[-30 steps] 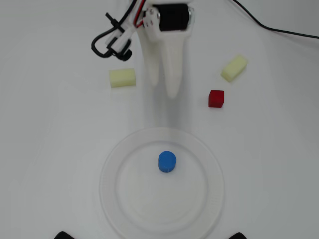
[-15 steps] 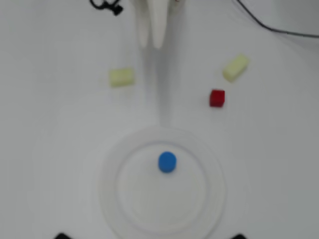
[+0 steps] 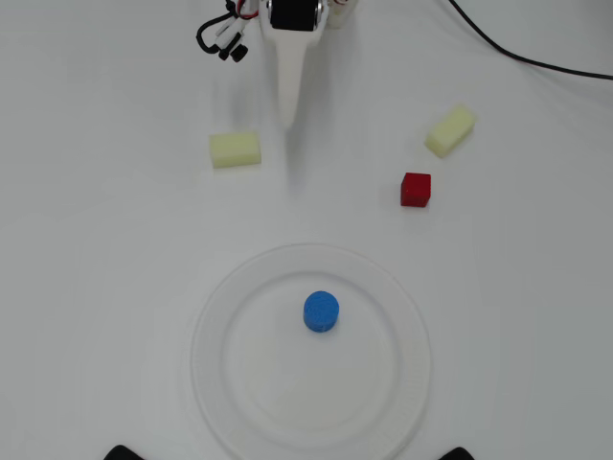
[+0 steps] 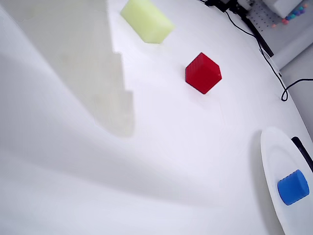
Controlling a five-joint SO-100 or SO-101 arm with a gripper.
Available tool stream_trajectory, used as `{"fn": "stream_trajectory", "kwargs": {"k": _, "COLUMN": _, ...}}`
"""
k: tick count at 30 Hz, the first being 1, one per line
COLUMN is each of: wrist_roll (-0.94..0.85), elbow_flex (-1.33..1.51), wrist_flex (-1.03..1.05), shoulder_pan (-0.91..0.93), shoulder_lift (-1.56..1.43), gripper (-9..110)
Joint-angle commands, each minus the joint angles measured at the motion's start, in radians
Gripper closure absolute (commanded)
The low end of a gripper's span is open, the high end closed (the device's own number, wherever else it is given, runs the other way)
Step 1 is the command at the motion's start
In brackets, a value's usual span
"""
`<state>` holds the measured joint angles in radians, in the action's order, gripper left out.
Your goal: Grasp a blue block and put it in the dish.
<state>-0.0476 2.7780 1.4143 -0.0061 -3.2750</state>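
The blue block [image 3: 321,312] is a short blue cylinder standing near the middle of the dish [image 3: 268,383], a large white paper plate at the bottom centre of the overhead view. Both also show at the right edge of the wrist view: the block [image 4: 293,187] on the dish [image 4: 274,161]. My gripper [image 3: 287,117] is at the top centre, well behind the dish, pointing towards it. Its jaws look closed together with nothing between them. A blurred white finger [image 4: 49,171] fills the left and bottom of the wrist view.
A red cube [image 3: 416,189] [image 4: 203,72] lies right of the gripper, behind the dish. Pale yellow blocks lie to the left [image 3: 235,149] and far right [image 3: 450,130] [image 4: 146,20]. A black cable [image 3: 517,53] runs across the top right corner.
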Motion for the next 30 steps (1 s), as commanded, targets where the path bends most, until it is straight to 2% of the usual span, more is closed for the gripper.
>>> {"fn": "stream_trajectory", "kwargs": {"k": 1, "wrist_roll": 0.046, "elbow_flex": 0.049, "wrist_flex": 0.066, "shoulder_pan": -0.008, "shoulder_lift": -0.17, "gripper": 69}}
{"fn": "stream_trajectory", "kwargs": {"k": 10, "wrist_roll": 0.04, "elbow_flex": 0.181, "wrist_flex": 0.054, "shoulder_pan": -0.158, "shoulder_lift": -0.175, "gripper": 72}}
{"fn": "stream_trajectory", "kwargs": {"k": 17, "wrist_roll": 0.032, "elbow_flex": 0.236, "wrist_flex": 0.043, "shoulder_pan": -0.207, "shoulder_lift": -0.178, "gripper": 76}}
{"fn": "stream_trajectory", "kwargs": {"k": 20, "wrist_roll": 0.023, "elbow_flex": 0.265, "wrist_flex": 0.038, "shoulder_pan": -0.213, "shoulder_lift": -0.178, "gripper": 82}}
{"fn": "stream_trajectory", "kwargs": {"k": 23, "wrist_roll": 0.011, "elbow_flex": 0.29, "wrist_flex": 0.038, "shoulder_pan": -0.212, "shoulder_lift": -0.178, "gripper": 101}}
{"fn": "stream_trajectory", "kwargs": {"k": 30, "wrist_roll": -0.054, "elbow_flex": 0.368, "wrist_flex": 0.012, "shoulder_pan": -0.212, "shoulder_lift": -0.178, "gripper": 101}}
